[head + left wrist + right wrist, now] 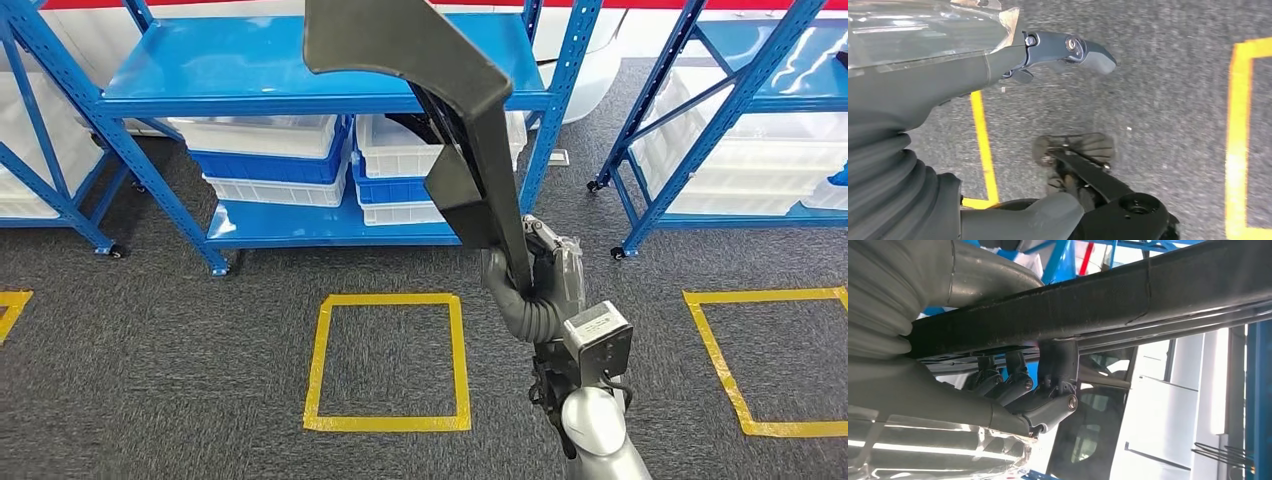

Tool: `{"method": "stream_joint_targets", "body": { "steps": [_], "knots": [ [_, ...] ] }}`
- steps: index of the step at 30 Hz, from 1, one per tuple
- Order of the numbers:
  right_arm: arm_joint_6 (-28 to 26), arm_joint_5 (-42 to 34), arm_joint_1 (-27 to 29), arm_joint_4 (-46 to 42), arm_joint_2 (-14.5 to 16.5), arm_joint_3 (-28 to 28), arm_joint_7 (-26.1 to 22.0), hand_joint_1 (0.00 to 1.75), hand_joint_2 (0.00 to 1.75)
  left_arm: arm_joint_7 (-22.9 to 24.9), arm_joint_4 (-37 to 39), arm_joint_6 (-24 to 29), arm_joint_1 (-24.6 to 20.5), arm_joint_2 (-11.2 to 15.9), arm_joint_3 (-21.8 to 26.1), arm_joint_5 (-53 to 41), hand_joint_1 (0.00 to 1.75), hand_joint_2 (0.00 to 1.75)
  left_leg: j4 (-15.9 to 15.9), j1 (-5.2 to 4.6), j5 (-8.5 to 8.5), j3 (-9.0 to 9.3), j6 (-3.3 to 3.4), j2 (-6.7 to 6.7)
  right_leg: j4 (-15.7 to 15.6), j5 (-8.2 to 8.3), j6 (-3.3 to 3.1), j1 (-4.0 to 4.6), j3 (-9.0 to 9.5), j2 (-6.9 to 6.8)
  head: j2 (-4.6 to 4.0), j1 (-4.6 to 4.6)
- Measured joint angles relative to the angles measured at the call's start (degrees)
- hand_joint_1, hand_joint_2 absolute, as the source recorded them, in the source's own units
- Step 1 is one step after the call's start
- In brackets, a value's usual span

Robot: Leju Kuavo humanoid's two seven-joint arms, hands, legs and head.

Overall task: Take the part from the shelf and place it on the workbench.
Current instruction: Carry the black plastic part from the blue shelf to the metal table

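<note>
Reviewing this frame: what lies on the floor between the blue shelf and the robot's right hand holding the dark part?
In the head view, grey carpet with a yellow tape square lies between the blue shelf and the right hand gripping the dark part.

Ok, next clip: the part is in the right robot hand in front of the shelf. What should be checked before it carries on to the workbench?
1. Part held: ok. The right robot hand grips the dark part near its lower end.
2. Fingers wrapped round the part: ok, fingers curl under it in the right wrist view.
3. Part free of the blue shelf: cannot tell; it overlaps the shelf in the head view.
4. Left robot hand free: ok, it holds nothing, over the carpet.
5. Workbench located: cannot tell.
</note>
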Motion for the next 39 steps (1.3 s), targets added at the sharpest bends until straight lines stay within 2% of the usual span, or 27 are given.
{"method": "stream_joint_targets", "body": {
  "steps": [1, 2, 4, 5, 7, 8, 10, 12, 13, 14, 15, 16, 17, 19, 20, 22, 23, 25, 28, 29, 30, 31, 33, 35, 36, 38, 39],
  "knots": [
    [0.0, 0.0, -0.1, 0.0, 0.0, 0.0, 0.0, 1.75, 1.75, 0.0, 0.0, 0.0, 0.0, 0.0, 0.0, 0.0, 0.00, 1.75, -2.1, 0.39, 1.57, 2.36, -0.33, 0.00, 0.6, 0.37, 0.28, -0.09, -1.02, 0.00, 0.01, -0.02],
    [0.0, -0.1, -0.2, 0.1, 0.0, 0.0, 0.0, 1.75, 1.75, 0.1, 0.0, 0.0, 0.0, 0.0, 0.0, 0.0, 0.00, 1.75, -5.8, 0.66, 1.90, 5.52, -0.63, -0.06, 1.4, 0.60, 0.56, -0.11, -1.98, 0.00, 0.01, -0.04],
    [0.1, -0.1, -0.6, 0.1, 0.0, 0.1, 0.0, 1.75, 1.75, 0.1, 0.0, 0.0, -0.2, 0.0, 0.0, 0.1, 0.00, 1.75, -13.3, 0.60, -0.02, 10.75, -0.48, -0.31, 2.5, 1.08, 1.34, -0.10, -3.26, -0.05, 0.01, 0.04],
    [0.1, -0.2, -0.9, 0.1, 0.0, 0.1, 0.0, 1.75, 1.75, 0.2, 0.0, 0.0, -0.3, 0.0, 0.1, 0.2, 0.00, 1.75, -15.5, 0.29, -1.06, 11.85, -0.20, -0.40, 2.8, 1.47, 1.86, -0.15, -3.76, -0.09, 0.00, 0.09],
    [0.1, -0.3, -1.2, 0.3, 0.0, 0.2, 0.0, 1.75, 1.75, 0.1, 0.0, 0.0, -0.4, 0.0, 0.1, 0.4, 0.00, 1.75, -17.0, -0.09, -1.30, 11.54, 0.82, -0.33, 3.1, 2.09, 2.92, -0.24, -4.70, -0.12, 0.00, 0.15],
    [0.1, -0.3, -1.2, 0.4, -0.1, 0.2, 0.0, 1.75, 1.75, 0.0, 0.0, 0.0, -0.4, 0.0, 0.1, 0.5, 0.00, 1.75, -17.5, -0.16, -0.94, 11.08, 1.54, -0.28, 3.7, 1.45, 2.99, -0.24, -5.46, -0.06, 0.00, 0.21],
    [0.0, 0.0, -1.3, 0.9, -0.2, 0.4, -0.4, 1.75, 1.75, -0.3, 0.0, 0.2, -0.3, 0.0, 0.1, 0.6, 0.00, 1.75, -18.0, -0.19, 0.26, 9.83, 3.11, -0.26, 7.7, -2.37, 2.29, -0.21, -7.34, 0.08, 0.00, 0.37],
    [0.0, 0.4, -1.3, 1.3, -0.2, 0.7, -0.8, 1.75, 1.75, -0.5, -0.1, 0.4, -0.3, 0.1, 0.2, 0.6, 0.00, 1.75, -18.0, -0.46, 1.48, 8.31, 3.72, -0.43, 14.7, -6.39, 1.67, -0.24, -9.16, 0.17, 0.00, 0.50],
    [0.0, 0.6, -1.4, 1.5, -0.3, 0.9, -0.9, 1.75, 1.75, -0.5, -0.1, 0.5, -0.2, 0.1, 0.2, 0.7, 0.00, 1.75, -18.0, -0.57, 2.08, 7.57, 3.73, -0.60, 17.7, -6.88, 1.87, -0.24, -9.61, 0.20, 0.00, 0.51],
    [0.0, 0.8, -1.4, 1.8, -0.3, 1.1, -0.9, 1.75, 1.75, -0.5, -0.1, 0.5, -0.2, 0.1, 0.3, 0.7, 0.00, 1.75, -18.0, -0.64, 2.63, 6.86, 3.66, -0.82, 19.1, -6.18, 2.36, -0.23, -9.44, 0.25, 0.00, 0.53],
    [0.0, 0.9, -1.6, 2.0, -0.3, 1.3, -0.9, 1.75, 1.75, -0.4, -0.1, 0.6, -0.2, 0.1, 0.3, 0.7, 0.00, 1.75, -17.9, -0.68, 3.16, 6.20, 3.52, -1.11, 18.7, -4.72, 2.93, -0.23, -8.36, 0.39, 0.00, 0.53],
    [0.0, 1.0, -1.8, 2.3, -0.3, 1.6, -0.9, 1.75, 1.75, -0.3, -0.1, 0.6, -0.2, 0.1, 0.5, 0.8, 0.00, 1.75, -17.9, -0.69, 3.65, 5.61, 3.31, -1.45, 16.4, -3.28, 3.36, -0.26, -6.29, 0.83, 0.01, 0.54],
    [0.0, 1.0, -2.1, 2.5, -0.3, 1.9, -0.9, 1.75, 1.75, -0.2, -0.1, 0.6, -0.2, 0.1, 0.6, 0.8, 0.00, 1.75, -17.8, -0.74, 4.07, 5.10, 3.05, -1.76, 12.6, -2.59, 3.46, -0.35, -3.32, 1.78, 0.01, 0.55],
    [0.0, 1.0, -2.9, 3.0, -0.2, 2.5, -0.9, 1.75, 1.75, -0.1, -0.1, 0.7, -0.3, 0.1, 0.8, 1.0, 0.00, 1.75, -17.5, -0.96, 4.85, 4.40, 2.44, -2.50, 4.8, -3.35, 2.98, -0.29, 2.05, 3.63, 0.01, 0.48],
    [0.0, 0.8, -3.3, 3.2, -0.2, 2.8, -0.9, 1.75, 1.75, -0.1, -0.1, 0.7, -0.3, 0.1, 0.9, 1.1, 0.00, 1.75, -17.4, -1.05, 5.27, 4.06, 2.10, -2.86, 2.5, -4.11, 2.68, -0.18, 3.39, 4.10, 0.00, 0.42],
    [0.0, 0.5, -3.7, 3.7, -0.1, 3.3, -0.9, 1.75, 1.75, -0.1, -0.1, 0.8, -0.2, 0.2, 1.1, 1.2, 0.00, 1.75, -17.3, -0.97, 5.97, 3.38, 1.47, -3.60, 1.3, -4.42, 2.21, -0.31, 3.43, 3.50, 0.00, 0.40],
    [0.0, 0.3, -3.9, 4.0, -0.1, 3.6, -0.9, 1.75, 1.75, -0.1, -0.1, 0.8, -0.2, 0.3, 1.1, 1.3, 0.00, 1.75, -16.9, -0.91, 5.62, 2.95, 1.20, -3.32, 1.3, -4.21, 1.85, -0.55, 3.22, 3.06, 0.00, 0.34],
    [0.1, -0.1, -4.1, 4.5, 0.0, 4.0, -0.9, 1.75, 1.75, -0.2, -0.1, 0.8, -0.1, 0.4, 1.1, 1.4, 0.00, 1.75, -14.3, -0.79, 3.17, 1.76, 0.79, -1.93, 1.2, -3.73, 0.85, -0.95, 2.93, 2.09, 0.00, 0.14],
    [0.1, -0.5, -4.4, 5.2, 0.0, 4.7, -1.0, 1.75, 1.75, -0.3, -0.1, 0.8, 0.0, 0.3, 1.1, 1.6, 0.00, 1.75, -5.5, -0.66, -2.07, -1.51, 0.23, -0.51, 1.2, -3.39, 0.01, -0.37, 2.46, 0.58, 0.00, 0.00],
    [0.1, -0.6, -4.5, 5.5, 0.0, 4.9, -1.1, 1.75, 1.75, -0.4, -0.1, 0.8, 0.0, 0.4, 1.1, 1.7, 0.00, 1.75, -2.6, -0.60, -2.88, -2.43, 0.09, -0.32, 1.2, -3.33, -0.08, -0.21, 2.31, -0.02, 0.00, 0.01],
    [0.1, -0.7, -4.5, 5.8, 0.0, 5.2, -1.1, 1.75, 1.75, -0.5, -0.1, 0.8, 0.0, 0.4, 1.1, 1.8, 0.00, 1.75, -1.1, -0.56, -2.78, -2.63, 0.01, -0.15, 1.2, -3.29, -0.13, -0.06, 2.22, -0.67, 0.00, 0.00],
    [0.2, -0.7, -4.5, 6.0, 0.0, 5.4, -1.1, 1.75, 1.75, -0.5, -0.1, 0.8, 0.0, 0.4, 1.1, 1.8, 0.00, 1.75, -2.0, -0.54, -1.66, -1.65, 0.04, 0.04, 1.3, -3.29, -0.12, 0.03, 2.21, -1.28, 0.00, 0.01],
    [0.2, -0.9, -4.8, 6.5, 0.0, 5.9, -1.2, 1.75, 1.75, -0.6, -0.1, 0.8, 0.0, 0.4, 1.2, 1.9, 0.00, 1.75, -9.0, -0.61, 1.33, 2.88, 0.44, 1.20, 1.3, -3.31, -0.09, 0.20, 2.32, -2.30, 0.00, 0.00],
    [0.3, -1.0, -5.2, 6.9, 0.2, 6.4, -1.4, 1.75, 1.75, -0.7, -0.1, 0.7, 0.0, 0.5, 1.2, 2.1, 0.00, 1.75, -15.4, -1.14, 2.65, 6.48, 1.17, 2.87, 1.3, -3.28, 0.04, 0.63, 2.15, -3.11, 0.01, 0.08],
    [0.3, -1.1, -5.3, 7.1, 0.3, 6.7, -1.5, 1.75, 1.75, -0.7, -0.1, 0.7, 0.0, 0.6, 1.3, 2.2, 0.00, 1.75, -16.7, -1.45, 2.62, 7.01, 1.54, 3.29, 1.3, -3.22, 0.15, 0.79, 2.00, -3.51, 0.01, 0.10],
    [0.5, -1.2, -5.5, 7.4, 0.6, 7.1, -1.7, 1.75, 1.75, -0.8, -0.1, 0.6, 0.0, 0.7, 1.5, 2.4, 0.00, 1.75, -17.5, -1.65, 2.86, 6.93, 2.28, 2.62, 1.4, -3.23, 0.50, 1.06, 1.81, -4.28, 0.00, 0.14],
    [0.6, -1.2, -5.5, 7.5, 0.7, 7.2, -1.7, 1.75, 1.75, -0.8, -0.1, 0.6, 0.0, 0.6, 1.6, 2.4, 0.00, 1.75, -18.0, -1.54, 3.12, 7.03, 2.73, 2.20, 1.7, -3.58, 0.66, 1.03, 1.56, -4.00, 0.00, 0.14]
  ]
}}
